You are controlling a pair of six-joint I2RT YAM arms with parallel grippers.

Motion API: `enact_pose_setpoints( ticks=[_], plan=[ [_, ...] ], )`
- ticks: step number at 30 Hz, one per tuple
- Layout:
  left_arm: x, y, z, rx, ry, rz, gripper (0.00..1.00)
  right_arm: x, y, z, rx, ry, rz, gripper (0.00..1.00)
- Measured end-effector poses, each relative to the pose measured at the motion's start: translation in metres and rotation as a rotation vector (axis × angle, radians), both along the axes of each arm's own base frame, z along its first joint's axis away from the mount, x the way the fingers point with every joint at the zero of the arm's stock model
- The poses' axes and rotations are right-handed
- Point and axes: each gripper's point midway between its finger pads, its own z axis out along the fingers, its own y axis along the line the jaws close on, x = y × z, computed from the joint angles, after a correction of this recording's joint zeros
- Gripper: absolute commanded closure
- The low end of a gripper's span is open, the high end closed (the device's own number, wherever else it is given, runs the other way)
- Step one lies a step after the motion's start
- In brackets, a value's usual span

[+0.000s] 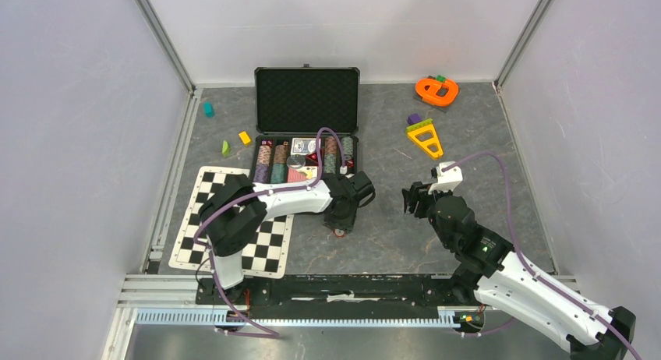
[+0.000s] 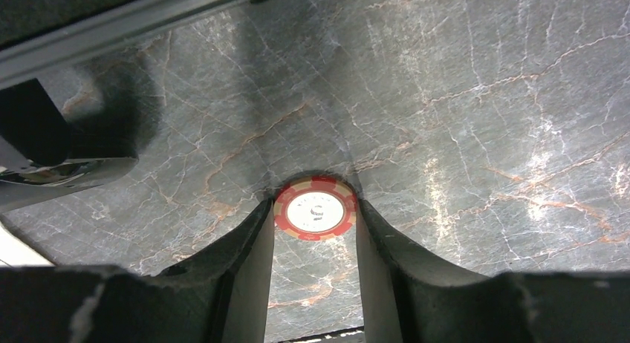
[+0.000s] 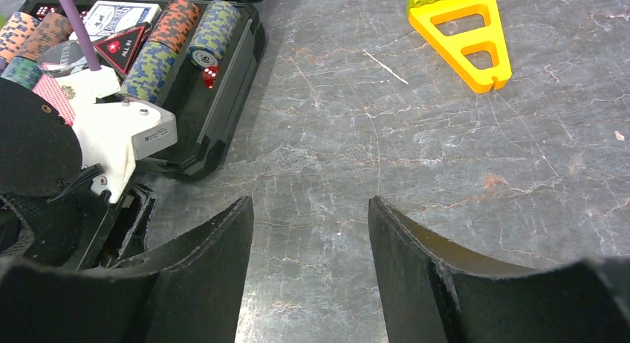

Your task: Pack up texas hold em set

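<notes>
On the grey marbled tabletop (image 1: 390, 220), the black briefcase (image 1: 307, 99) is lying open at the far side, its lid standing up and its tray holding most of the set. Just in front of it the left tool (image 1: 341, 222) is pointing down at the loose chip (image 2: 313, 211), which is lying flat on the stone outside the case. The fingers (image 2: 249, 269) are flanking it, touching its rim or all but, and I cannot tell whether they are gripping it. The right tool (image 3: 310, 209) is hovering over bare stone with its fingers apart, holding nothing

The chip is looking thin and flat against a hard surface, so the fingers are probably risking riding over its rim. A squeeze that is off centre could flick it out sideways, and tips pressing too low could scrape the stone

I am counting one briefcase and two tools. At least four chip rows (image 3: 174, 24) are showing, though the left arm is hiding part of the tray. There are two card decks (image 3: 119, 16), one plainly visible red die (image 3: 209, 77) and one loose chip
</notes>
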Motion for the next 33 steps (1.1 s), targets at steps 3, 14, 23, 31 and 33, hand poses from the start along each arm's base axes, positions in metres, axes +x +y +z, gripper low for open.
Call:
enact_pose_setpoints(
  ticks=[3, 14, 23, 31, 33],
  plan=[
    [0.0, 0.001, 0.001, 0.004, 0.0, -0.011, 0.57, -0.001, -0.001, -0.001, -0.004, 0.005, -0.001, 0.36],
    [0.033, 0.004, 0.057, -0.049, -0.073, -0.016, 0.57, -0.001, -0.002, -0.003, -0.011, 0.01, -0.009, 0.36],
    [0.053, 0.005, 0.076, -0.066, -0.126, -0.017, 0.04, -0.001, -0.009, -0.007, -0.051, 0.044, -0.036, 0.21],
    [0.009, -0.019, 0.053, -0.114, -0.147, -0.152, 0.0, -0.005, -0.027, 0.0, -0.206, 0.276, -0.128, 0.08],
    [0.0, -0.033, 0.052, -0.144, -0.164, -0.19, 0.0, -0.001, -0.041, -0.009, -0.227, 0.375, -0.17, 0.08]
  ],
)
